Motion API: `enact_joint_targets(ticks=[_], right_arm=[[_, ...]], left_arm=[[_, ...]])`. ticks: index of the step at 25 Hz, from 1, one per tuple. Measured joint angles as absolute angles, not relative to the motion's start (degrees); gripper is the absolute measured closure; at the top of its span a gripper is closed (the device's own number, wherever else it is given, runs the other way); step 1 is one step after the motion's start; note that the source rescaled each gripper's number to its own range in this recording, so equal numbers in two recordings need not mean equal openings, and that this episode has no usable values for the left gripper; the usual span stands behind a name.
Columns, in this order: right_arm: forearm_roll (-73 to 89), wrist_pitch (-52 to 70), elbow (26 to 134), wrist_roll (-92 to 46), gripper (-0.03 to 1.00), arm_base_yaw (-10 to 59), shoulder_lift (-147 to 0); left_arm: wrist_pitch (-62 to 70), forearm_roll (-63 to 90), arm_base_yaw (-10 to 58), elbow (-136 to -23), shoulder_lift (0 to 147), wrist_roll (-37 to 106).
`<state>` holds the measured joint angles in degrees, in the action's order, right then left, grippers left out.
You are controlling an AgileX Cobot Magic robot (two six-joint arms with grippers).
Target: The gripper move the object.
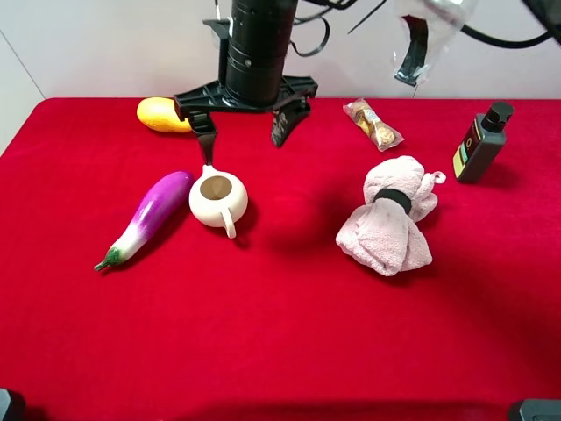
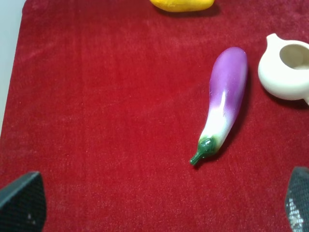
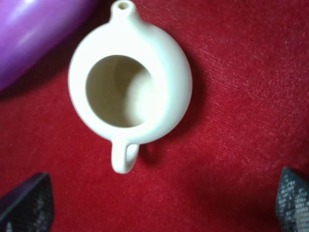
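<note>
The cream-white pitcher (image 1: pixel 218 198) stands upright on the red cloth, spout to the back and handle to the front. It fills the right wrist view (image 3: pixel 130 92), and its edge shows in the left wrist view (image 2: pixel 285 70). My right gripper (image 1: pixel 244 132) hangs above the pitcher and just behind it. It is open wide (image 3: pixel 159 198) and empty, with its fingers clear of the pitcher. My left gripper (image 2: pixel 161 193) is open and empty, high toward the front left. I cannot pick it out in the exterior view.
A purple eggplant (image 1: pixel 147 217) lies just left of the pitcher and a yellow fruit (image 1: pixel 162 115) lies behind it. A pink rolled towel (image 1: pixel 390 215), a wrapped snack (image 1: pixel 374 124) and a dark bottle (image 1: pixel 481 143) are to the right. The cloth's left edge (image 2: pixel 12 72) is near.
</note>
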<state>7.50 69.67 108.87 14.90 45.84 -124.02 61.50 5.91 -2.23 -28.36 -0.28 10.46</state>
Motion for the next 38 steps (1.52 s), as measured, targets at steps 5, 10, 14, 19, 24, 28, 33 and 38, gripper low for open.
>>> enact_joint_targets(ticks=[5,10,14,19,24,28,33,38], right_arm=[[6.63,69.69,108.87,14.90,-0.03,47.58,-122.23],[6.37,69.75,108.77,14.90,-0.03,49.22,-119.80],[6.25,69.76,107.87,14.74,-0.03,50.11,-117.33],[5.47,69.76,103.16,14.48,-0.03,50.63,-113.10],[4.31,69.76,96.64,14.48,-0.03,50.63,-107.18],[3.86,69.76,91.21,14.48,-0.03,50.63,-101.78],[3.26,69.81,85.30,14.44,-0.03,50.63,-94.51],[2.41,69.81,79.74,14.31,-0.03,50.63,-87.00]], left_arm=[[61.50,5.91,-2.23,-28.36,-0.28,10.46],[61.50,5.91,-2.23,-28.36,-0.28,10.46],[61.50,5.91,-2.23,-28.36,-0.28,10.46],[61.50,5.91,-2.23,-28.36,-0.28,10.46],[61.50,5.91,-2.23,-28.36,-0.28,10.46],[61.50,5.91,-2.23,-28.36,-0.28,10.46],[61.50,5.91,-2.23,-28.36,-0.28,10.46],[61.50,5.91,-2.23,-28.36,-0.28,10.46]])
